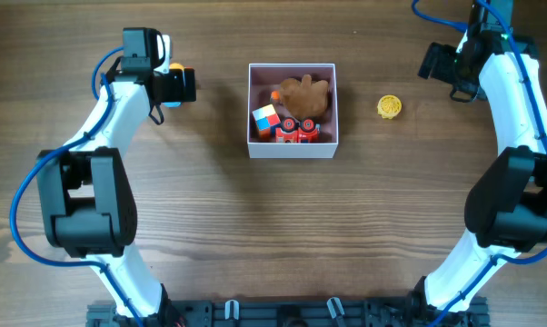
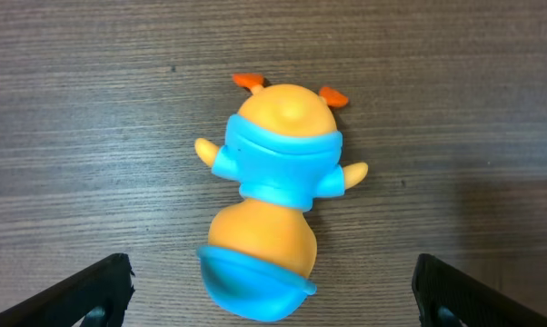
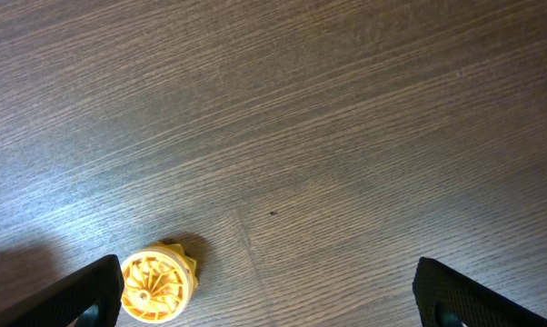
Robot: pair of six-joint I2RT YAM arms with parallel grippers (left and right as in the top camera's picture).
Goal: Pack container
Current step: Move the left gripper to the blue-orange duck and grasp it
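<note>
Half-filled, pink-lined container [image 1: 292, 149] sits mid-table [image 1: 273, 236]. Left of it, the left gripper [image 2: 273, 295] spreads wide over an orange-and-blue figure [image 2: 273, 182], likely to grasp it. Right of it, the right gripper [image 3: 278, 295] gapes near a yellow wheel [image 3: 158, 286].

The square open-topped box with white outer walls and dusty pink interior [image 1: 292, 151] stands upright, squared to the wooden counter [image 1: 255, 227], at the middle of its far half. It is partly filled: a brown plush toy [image 1: 306, 95] lies toward its far right, a red, blue and white cube [image 1: 265, 119] at its left wall, and a red toy vehicle [image 1: 296, 133] along its near wall.
</note>
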